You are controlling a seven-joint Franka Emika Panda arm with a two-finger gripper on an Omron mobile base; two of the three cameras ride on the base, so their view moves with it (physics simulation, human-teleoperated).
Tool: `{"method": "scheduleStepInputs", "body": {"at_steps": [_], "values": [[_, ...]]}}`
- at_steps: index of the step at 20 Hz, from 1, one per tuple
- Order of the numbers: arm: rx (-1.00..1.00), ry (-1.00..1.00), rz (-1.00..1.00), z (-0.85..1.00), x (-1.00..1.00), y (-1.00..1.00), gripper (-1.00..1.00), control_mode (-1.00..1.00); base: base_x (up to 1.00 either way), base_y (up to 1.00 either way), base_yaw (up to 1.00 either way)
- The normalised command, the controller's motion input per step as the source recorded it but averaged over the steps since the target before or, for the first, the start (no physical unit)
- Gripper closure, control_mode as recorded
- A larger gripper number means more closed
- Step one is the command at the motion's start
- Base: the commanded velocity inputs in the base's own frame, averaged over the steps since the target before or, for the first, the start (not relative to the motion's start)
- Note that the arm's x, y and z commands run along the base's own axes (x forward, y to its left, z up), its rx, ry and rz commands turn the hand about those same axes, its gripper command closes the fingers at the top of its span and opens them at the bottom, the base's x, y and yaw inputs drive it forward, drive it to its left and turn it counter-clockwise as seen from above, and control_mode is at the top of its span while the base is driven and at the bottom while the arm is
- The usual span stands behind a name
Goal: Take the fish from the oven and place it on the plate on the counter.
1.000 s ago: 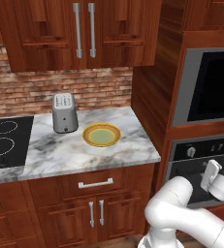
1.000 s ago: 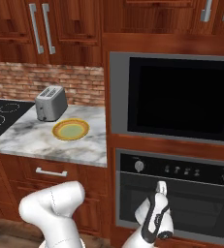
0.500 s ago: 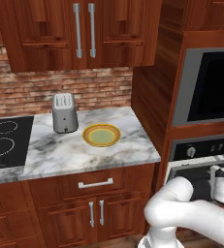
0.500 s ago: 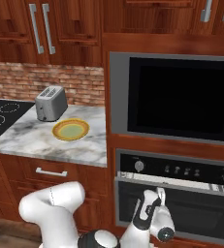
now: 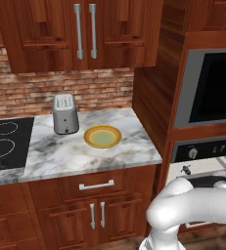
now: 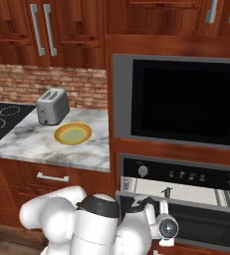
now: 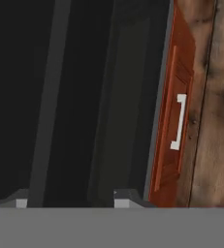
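1. the fish [image 6: 167, 191] is a tiny dark shape inside the oven [image 6: 186, 199], low right of the bench [image 5: 85, 151]; we judge it light, slippery, best pinched mid-body.
2. the plate [image 5: 102, 136] waits beside the toaster [image 5: 65, 114].
3. since half a second ago the oven door has dropped further open.
4. our hand [image 7: 69, 197] faces the dark door; we can tell it is open.
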Motion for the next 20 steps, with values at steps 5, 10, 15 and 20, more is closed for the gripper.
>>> {"method": "scheduleStepInputs", "body": {"at_steps": [5, 10, 15, 20], "values": [[-0.02, 0.44, 0.02, -0.51, -1.0, -0.27, 1.0, -1.0, 0.0, 0.0, 0.0], [0.0, 0.32, 0.0, -0.58, -1.0, -0.21, 1.0, -1.0, 0.0, 0.0, 0.0], [0.05, 0.22, 0.0, -0.06, -1.0, -0.43, 1.0, -1.0, 0.0, 0.0, 0.0], [0.1, 0.26, 0.0, 0.0, -1.0, -0.58, 1.0, -1.0, 0.0, 0.0, 0.0]]}}
